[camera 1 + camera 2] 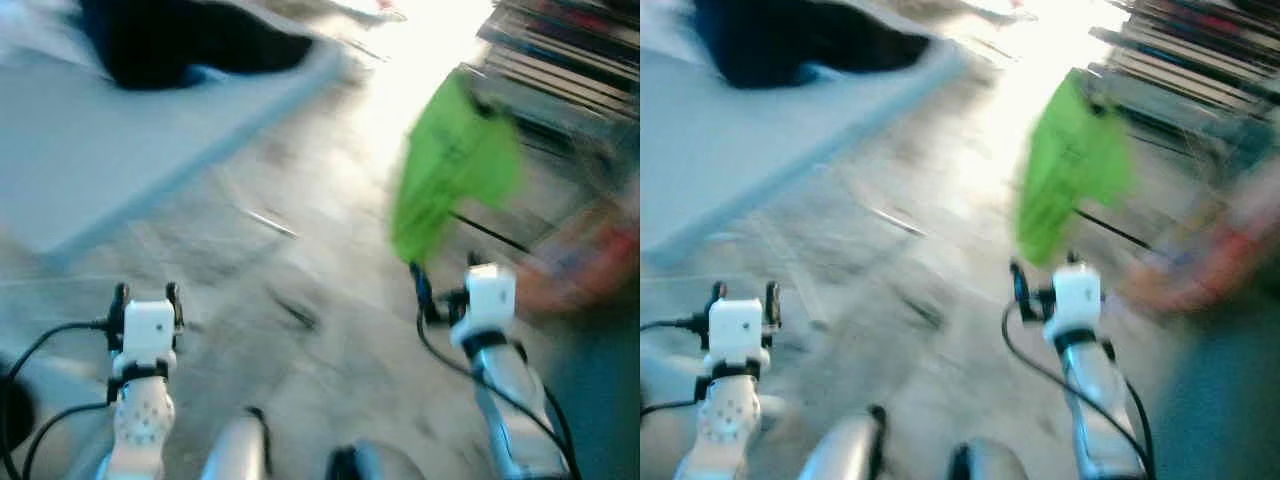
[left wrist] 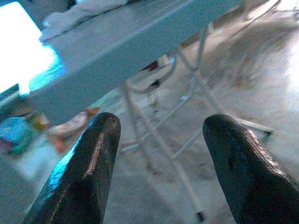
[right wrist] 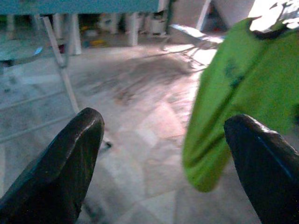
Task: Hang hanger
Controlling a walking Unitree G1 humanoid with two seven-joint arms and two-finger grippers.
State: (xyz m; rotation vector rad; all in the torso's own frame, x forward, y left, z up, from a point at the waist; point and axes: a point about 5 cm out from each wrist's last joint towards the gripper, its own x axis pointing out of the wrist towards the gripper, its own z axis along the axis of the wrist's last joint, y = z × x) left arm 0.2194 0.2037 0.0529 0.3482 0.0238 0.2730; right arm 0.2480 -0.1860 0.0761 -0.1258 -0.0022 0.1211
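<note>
Floor (image 1: 300, 250) of pale grey stone spreads across the blurred head views, smeared by camera motion. To the robot's left stands the light blue counter (image 1: 120, 140), a folding one on thin white legs (image 2: 154, 135), carrying a dark heap of cloth (image 1: 180, 40) at its far end. On the right rises a stack of flat dark items (image 1: 560, 50), too blurred to name. Between them, ahead of the right arm, hangs a bright green garment (image 1: 450, 170), upright and drooping toward the floor; a hanger cannot be made out in the blur. The left pincer (image 1: 146, 296) is held low beside the counter's near edge, its black fingers (image 2: 84, 163) spread apart with nothing between them. The right pincer (image 3: 163, 168) sits just below the garment, fingers likewise spread wide and not touching the cloth.
</note>
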